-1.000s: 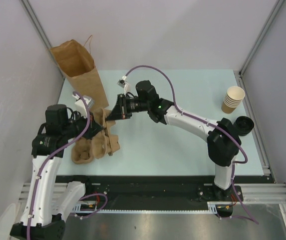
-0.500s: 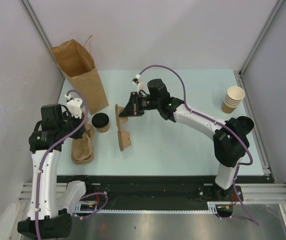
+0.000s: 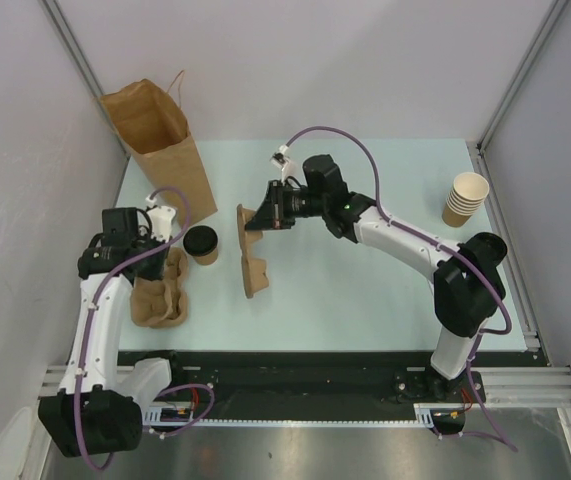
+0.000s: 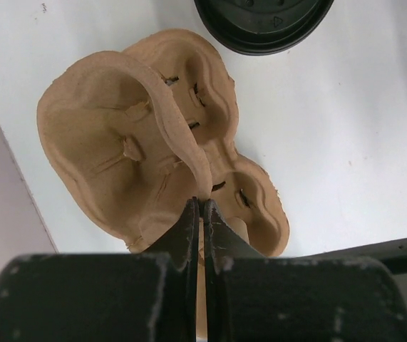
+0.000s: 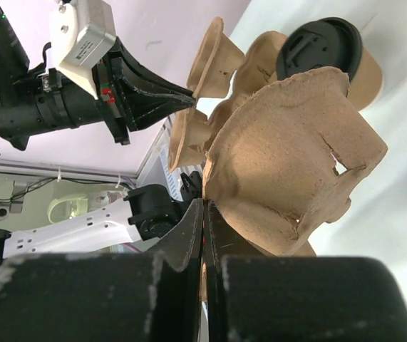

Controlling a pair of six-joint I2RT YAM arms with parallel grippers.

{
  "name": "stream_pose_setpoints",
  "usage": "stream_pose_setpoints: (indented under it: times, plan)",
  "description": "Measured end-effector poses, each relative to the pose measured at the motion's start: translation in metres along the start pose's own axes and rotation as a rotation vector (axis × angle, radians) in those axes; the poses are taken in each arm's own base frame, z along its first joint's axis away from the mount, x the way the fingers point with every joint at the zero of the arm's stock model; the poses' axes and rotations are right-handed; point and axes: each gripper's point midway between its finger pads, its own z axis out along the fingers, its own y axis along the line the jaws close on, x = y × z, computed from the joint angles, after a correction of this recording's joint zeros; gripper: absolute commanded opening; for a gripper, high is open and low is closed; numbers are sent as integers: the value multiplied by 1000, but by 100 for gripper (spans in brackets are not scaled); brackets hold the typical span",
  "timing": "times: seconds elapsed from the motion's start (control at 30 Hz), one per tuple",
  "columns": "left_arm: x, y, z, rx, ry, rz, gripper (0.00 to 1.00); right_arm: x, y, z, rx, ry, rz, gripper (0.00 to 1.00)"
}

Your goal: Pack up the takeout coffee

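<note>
Packing at an early stage. The left gripper (image 4: 202,208) is clenched on the rim of one pulp carrier (image 4: 110,135). The right gripper (image 5: 203,210) is pinched shut on a second carrier (image 5: 289,164), held on edge. The takeout coffee (image 3: 201,243) stands lidded on the table (image 3: 365,290) between the two claws, grasped by neither. The paper bag (image 3: 160,150) stands beyond the left claw. Judged outstanding: seating the cup and bagging it.

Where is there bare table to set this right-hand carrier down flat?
The widest bare patch of pale green table lies at the front, between the brown pulp carrier in the right gripper and the stack of lidless tan paper cups. The left is crowded: brown paper bag, black-lidded takeout coffee, second pulp carrier in the left gripper.
</note>
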Motion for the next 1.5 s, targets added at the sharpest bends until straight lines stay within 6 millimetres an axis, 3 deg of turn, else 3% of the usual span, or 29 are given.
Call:
stream_pose_setpoints:
  times: [0.5, 0.83, 0.93, 0.97, 1.07, 1.17, 1.33, 1.5]
  plan:
    - [18, -4, 45, 25, 52, 20, 0, -4, -10, -5, 18, -7, 11, 0]
    - [15, -9, 53, 42, 50, 43, 0, 1, -13, -5, 14, 3, 27, 0]
    - [14, -11, 55, 50, 52, 50, 11, 7, -12, -3, -1, 13, 47, 0]
    - [14, -12, 56, 51, 55, 51, 24, 8, -12, -3, -5, 15, 55, 0]
    - [16, -12, 60, 56, 72, 52, 46, 9, -6, 0, -30, 13, 71, 0]
    - [17, -12, 60, 56, 75, 51, 60, 10, 2, 5, -72, 10, 87, 0]
    - [10, -11, 50, 46, 49, 49, 68, 18, -3, 24, -133, 19, 154, 0]
    - [-18, -7, 24, 29, -57, 51, 72, 34, -29, 45, -163, 37, 289, 0]
